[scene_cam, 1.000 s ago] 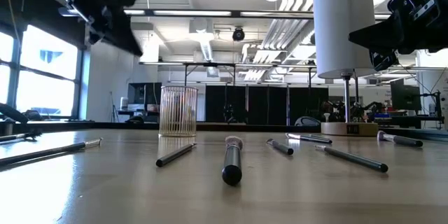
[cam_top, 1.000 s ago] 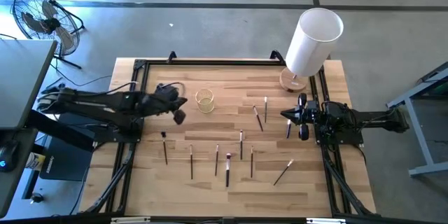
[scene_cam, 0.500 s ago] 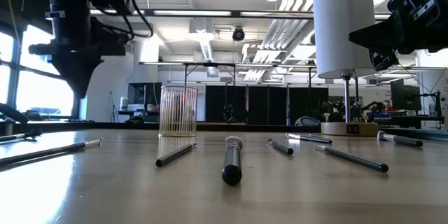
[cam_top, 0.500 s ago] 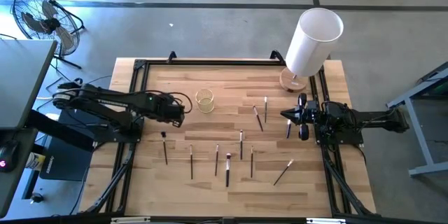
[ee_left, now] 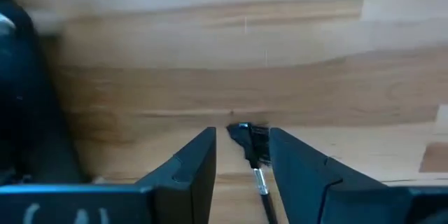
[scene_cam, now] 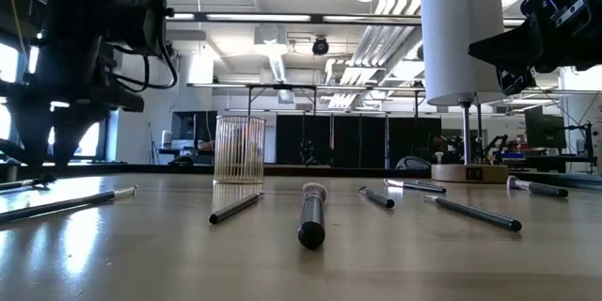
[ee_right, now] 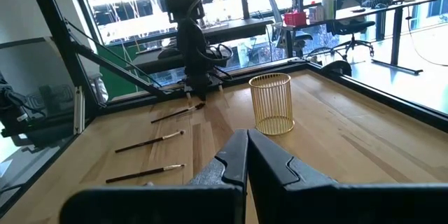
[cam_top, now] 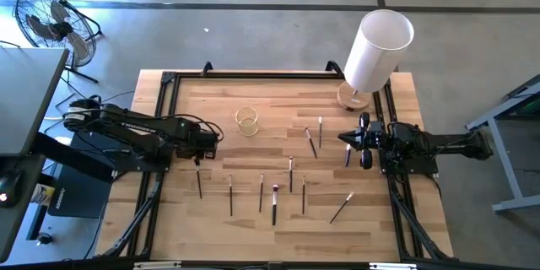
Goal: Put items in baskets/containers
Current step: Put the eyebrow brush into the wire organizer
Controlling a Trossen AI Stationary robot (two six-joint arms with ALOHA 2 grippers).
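Observation:
Several thin brushes lie flat on the wooden table; the leftmost brush [cam_top: 198,181] lies near the left edge with its dark bristle end [ee_left: 246,136] toward the far side. My left gripper [ee_left: 241,140] points down over that end, open, one finger on each side of the bristles with a gap to both. The small gold wire basket [cam_top: 245,121] stands upright on the table beyond it, toward the far right. My right gripper [ee_right: 246,138] waits shut at the table's right edge [cam_top: 353,138], holding nothing.
The other brushes lie in a loose row [cam_top: 275,202] across the table's near middle, with a few more [cam_top: 310,142] toward the right arm. A tall white cylinder [cam_top: 377,49] stands on a round base at the far right corner. A black frame [cam_top: 160,135] borders the table.
My left gripper has swung from beside the basket toward the table's near left, tipped over so its fingers point down, and come down over the leftmost brush's bristle end. Its fingers have opened. No brush has moved.

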